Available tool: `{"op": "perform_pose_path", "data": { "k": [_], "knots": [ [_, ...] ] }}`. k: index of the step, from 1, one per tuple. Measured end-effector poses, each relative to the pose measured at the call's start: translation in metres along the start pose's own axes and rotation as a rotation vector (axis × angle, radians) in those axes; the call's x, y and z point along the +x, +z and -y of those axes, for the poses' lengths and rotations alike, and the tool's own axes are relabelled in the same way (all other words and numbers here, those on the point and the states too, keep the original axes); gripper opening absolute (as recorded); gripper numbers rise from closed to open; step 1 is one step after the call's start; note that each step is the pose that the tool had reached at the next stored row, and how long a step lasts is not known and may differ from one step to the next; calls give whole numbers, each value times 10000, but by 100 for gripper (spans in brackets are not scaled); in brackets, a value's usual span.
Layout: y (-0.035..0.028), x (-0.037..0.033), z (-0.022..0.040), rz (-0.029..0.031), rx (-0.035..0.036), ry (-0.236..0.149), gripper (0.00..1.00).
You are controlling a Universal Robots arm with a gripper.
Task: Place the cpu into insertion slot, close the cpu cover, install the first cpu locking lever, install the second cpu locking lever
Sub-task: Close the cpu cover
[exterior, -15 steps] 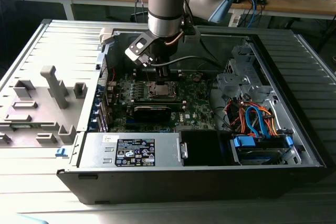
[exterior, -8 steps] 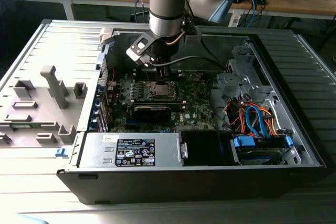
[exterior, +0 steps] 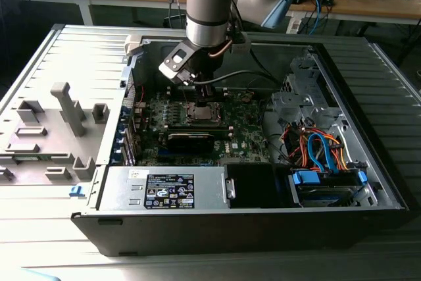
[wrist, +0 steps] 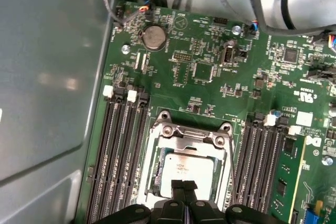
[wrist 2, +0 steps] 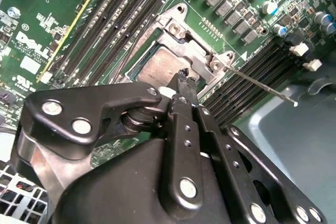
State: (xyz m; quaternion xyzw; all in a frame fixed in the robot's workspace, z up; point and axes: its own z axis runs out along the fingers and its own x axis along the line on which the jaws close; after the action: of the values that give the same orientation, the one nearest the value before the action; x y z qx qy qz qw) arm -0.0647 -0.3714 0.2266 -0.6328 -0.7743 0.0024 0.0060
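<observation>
Directly over the insertion slot (wrist: 155, 179), my pincer (wrist: 182, 184) hangs with its two fingers pressed together and nothing visibly between them.

Findings:
- The cpu (wrist: 188, 171) lies flat in the slot, its grey top showing through the window of the cpu cover (wrist: 189, 141). The cover appears to be lying down over it.
- My fingertips sit just above the cpu's near edge, close to the cover's rim. I cannot tell whether they touch.
- In the second wrist view one locking lever (wrist 2: 257, 83), a thin wire rod, runs from the socket's corner out across the memory slots (wrist 2: 247, 85) towards the grey case wall (wrist 2: 294, 129). Its long axis points away from the socket, so I judge it unlatched. It lies just beside my fingertips.
- Memory slots flank the socket on both sides. A coin battery (wrist: 154, 37) sits well apart on the motherboard (wrist: 210, 66).
- Bundled cables (exterior: 316, 149) lie far off to the exterior view's right and block nothing.
</observation>
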Motion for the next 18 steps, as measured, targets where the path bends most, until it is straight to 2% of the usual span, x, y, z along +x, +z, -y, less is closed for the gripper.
{"op": "perform_pose_path", "data": {
  "k": [8,18],
  "knots": [
    [88,25,125,-14,-1,-178,11],
    [172,28,138,-14,-3,-189,11]
  ]
}}
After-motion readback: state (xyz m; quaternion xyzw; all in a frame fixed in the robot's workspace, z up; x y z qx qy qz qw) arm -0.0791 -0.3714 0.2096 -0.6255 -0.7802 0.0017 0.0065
